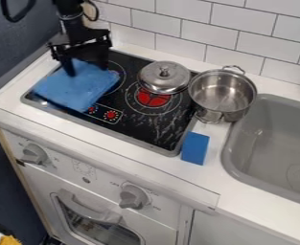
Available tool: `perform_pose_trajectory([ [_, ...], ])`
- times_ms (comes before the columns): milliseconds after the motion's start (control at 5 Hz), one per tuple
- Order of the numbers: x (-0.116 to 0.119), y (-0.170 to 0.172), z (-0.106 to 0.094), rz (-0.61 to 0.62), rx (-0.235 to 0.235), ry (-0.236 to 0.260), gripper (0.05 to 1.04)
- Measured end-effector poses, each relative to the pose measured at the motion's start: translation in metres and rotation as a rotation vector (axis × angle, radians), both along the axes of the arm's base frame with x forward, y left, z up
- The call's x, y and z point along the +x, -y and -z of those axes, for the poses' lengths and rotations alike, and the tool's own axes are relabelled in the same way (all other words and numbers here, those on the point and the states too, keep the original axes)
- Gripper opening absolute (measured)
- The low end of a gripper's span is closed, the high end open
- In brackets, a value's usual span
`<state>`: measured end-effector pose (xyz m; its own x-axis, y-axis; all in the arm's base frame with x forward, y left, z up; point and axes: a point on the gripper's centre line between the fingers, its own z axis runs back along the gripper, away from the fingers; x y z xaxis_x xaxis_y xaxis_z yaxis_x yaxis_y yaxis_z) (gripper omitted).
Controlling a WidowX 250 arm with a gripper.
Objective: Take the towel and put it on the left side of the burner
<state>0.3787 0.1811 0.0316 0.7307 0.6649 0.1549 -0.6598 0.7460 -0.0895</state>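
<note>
open claw (86, 70) over blue towel (75, 90), lid (168, 82) overlapping burner (153, 99), pot (221, 95) between lid and sink (264, 136), sponge (195, 148) nearby

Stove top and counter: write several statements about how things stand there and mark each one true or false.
1. The blue towel lies on the cooktop. True.
2. The gripper hangs over the pot. False: it is at the towel.
3. The blue block lies on the white counter. True.
4. The lid covers the pot. False: the lid is on the cooktop, beside the pot.
5. The pot stands outside the sink. True.
</note>
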Motion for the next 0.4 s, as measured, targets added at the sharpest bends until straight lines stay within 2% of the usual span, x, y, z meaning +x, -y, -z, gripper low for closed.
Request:
perform_pose_trajectory([
  [200,0.009,-0.002,0.002,-0.005,-0.002,-0.014,1.001],
  [400,0.028,0.002,0.002,0.019,-0.006,-0.013,1.001],
])
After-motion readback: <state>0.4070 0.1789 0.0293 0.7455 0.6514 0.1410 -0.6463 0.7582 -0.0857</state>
